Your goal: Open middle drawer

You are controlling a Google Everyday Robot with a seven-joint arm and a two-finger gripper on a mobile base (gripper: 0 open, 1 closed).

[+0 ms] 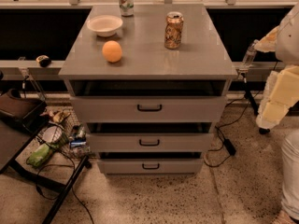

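White bowl (104, 25), orange (112, 51) and brown can (174, 30) sit on cabinet top (149, 62). Middle drawer (191, 143) is second of three, low centre. Gripper (276, 101) is at far right edge, well apart from drawer and slightly higher; it is open.

- On the grey surface (196, 55) we see a white bowl (104, 24), an orange (112, 51), a brown can (174, 30) and a pale can (125, 0).
- The middle drawer (187, 143) shows a dark gap above its front.
- Our gripper (268, 119) hangs at the right edge, well apart from it.
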